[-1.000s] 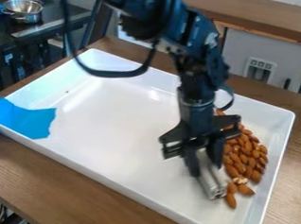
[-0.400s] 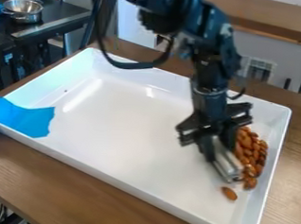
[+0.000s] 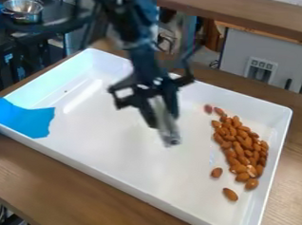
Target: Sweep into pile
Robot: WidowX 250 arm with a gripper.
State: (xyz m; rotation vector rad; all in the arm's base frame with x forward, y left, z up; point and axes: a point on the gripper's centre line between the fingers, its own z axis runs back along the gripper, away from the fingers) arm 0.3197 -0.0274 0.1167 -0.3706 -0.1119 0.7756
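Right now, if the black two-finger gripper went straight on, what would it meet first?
The silver metal tool in the gripper would likely touch the floor of the white rectangular tray, away from the brown almonds; its height is unclear.

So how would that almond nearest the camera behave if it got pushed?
The almond would probably slide easily, since the floor of the white tray looks smooth and glossy. Its long, tapered shape suggests it might swivel or rock rather than roll straight. It's small beside the tray, so I'd expect it to be light and need only a gentle nudge.
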